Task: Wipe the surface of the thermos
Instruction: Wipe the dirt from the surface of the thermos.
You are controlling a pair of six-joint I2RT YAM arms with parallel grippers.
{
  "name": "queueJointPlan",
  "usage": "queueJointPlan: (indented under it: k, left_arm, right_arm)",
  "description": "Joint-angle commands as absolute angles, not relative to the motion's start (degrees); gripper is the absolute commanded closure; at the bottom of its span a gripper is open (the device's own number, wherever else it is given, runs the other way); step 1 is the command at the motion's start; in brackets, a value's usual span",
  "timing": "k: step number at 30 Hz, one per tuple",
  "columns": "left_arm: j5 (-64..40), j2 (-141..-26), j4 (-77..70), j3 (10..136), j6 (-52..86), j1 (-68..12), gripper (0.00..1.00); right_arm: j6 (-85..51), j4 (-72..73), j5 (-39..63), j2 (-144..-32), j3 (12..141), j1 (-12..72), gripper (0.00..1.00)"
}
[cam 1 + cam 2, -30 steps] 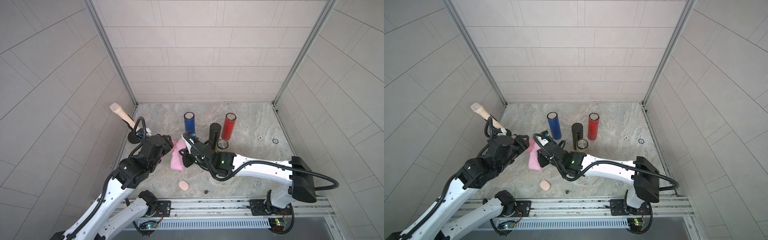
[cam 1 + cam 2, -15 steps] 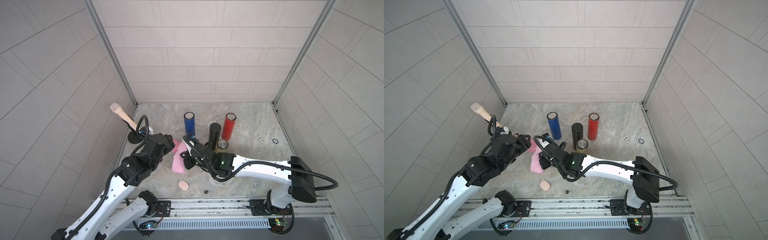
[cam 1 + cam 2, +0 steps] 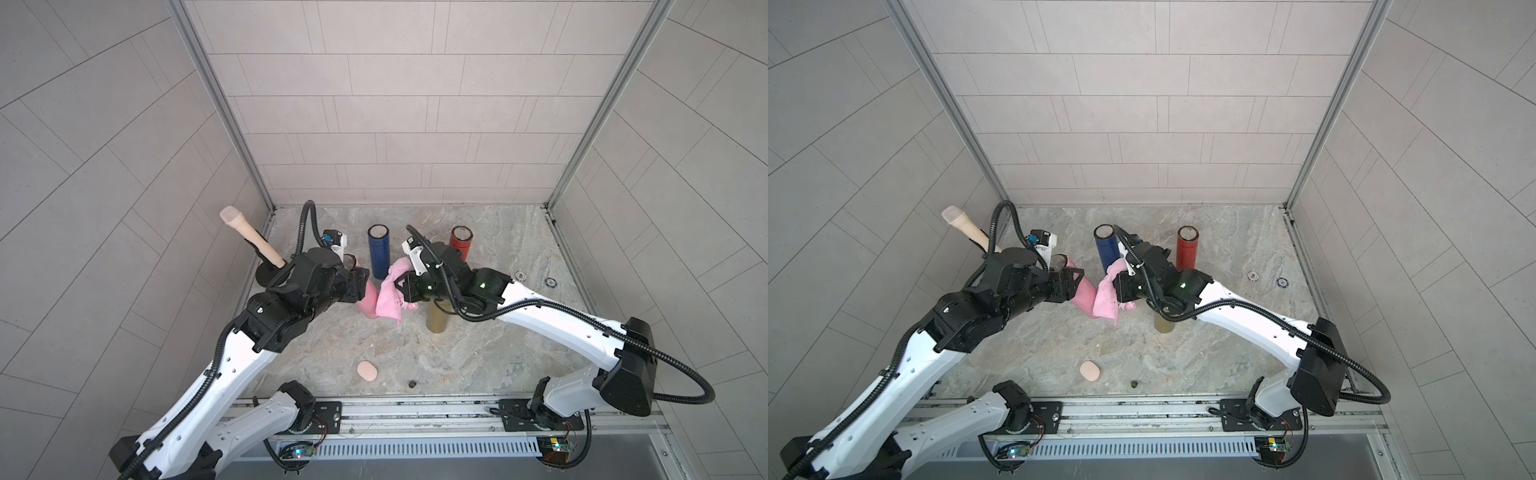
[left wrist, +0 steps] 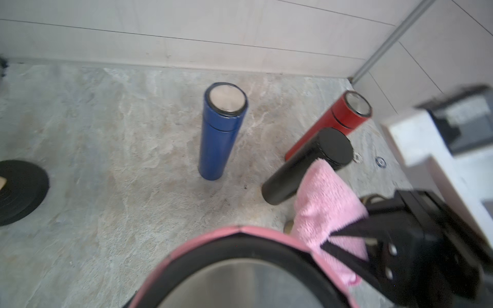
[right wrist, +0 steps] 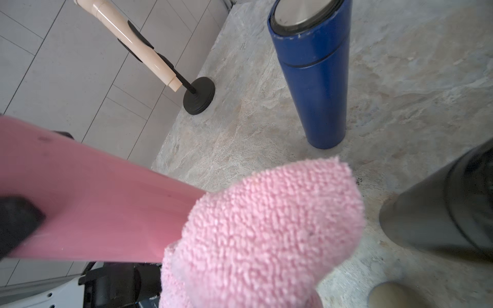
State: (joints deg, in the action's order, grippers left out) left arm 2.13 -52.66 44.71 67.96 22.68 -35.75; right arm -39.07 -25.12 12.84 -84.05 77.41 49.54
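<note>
Robot arms meet over a stone desk. The left pincer clamps the upper body of the pink thermos and holds it tilted, capped end up by that pincer and foot slanting down toward the desk. Whether the foot touches the stone cannot be told.

Facing it, the right pincer is closed tight on a pink cloth. The cloth's folds hang between the two pincers and lie against the thermos's lower half. In the right wrist view the cloth covers the thermos's lower end, and a black left-pincer finger presses on the pink wall. The left wrist view shows a steel cap in a black ring on the pink thermos, so its contents are hidden.

Just beyond the gap between the pincers, a blue thermos stands upright, steel-capped. A red thermos, also capped, stands upright behind the right pincer's wrist. A black thermos with a black lid stands beside the right pincer; in the top views the right arm hides it. A gold thermos stands under that arm with its top hidden.

Behind the left pincer, by the wall, a beige handle leans on a black round base. A peach pad lies well apart from both pincers.
</note>
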Motion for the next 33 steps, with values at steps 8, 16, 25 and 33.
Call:
queueJointPlan:
  k: [8, 16, 25, 33]
  left_arm:
    - [-1.2, -49.4, 50.6, 77.3, 9.5, -35.7, 1.0]
    - [-1.2, -51.3, 50.9, 79.3, 6.6, -35.7, 1.0]
    - [-3.7, -51.0, 40.8, 66.7, 13.0, -35.8, 1.0]
    - [0.1, -44.9, 31.5, 50.7, 19.0, -36.1, 1.0]
  right_arm:
    - [-26.5, -44.2, 26.7, -95.6, 94.7, 48.5, 1.0]
    - [-26.8, -39.5, 31.1, -97.5, 94.7, 48.7, 1.0]
    - [-27.1, -37.4, 32.6, -94.7, 96.3, 48.3, 1.0]
    - [-28.1, -38.4, 17.9, -96.8, 94.8, 52.8, 1.0]
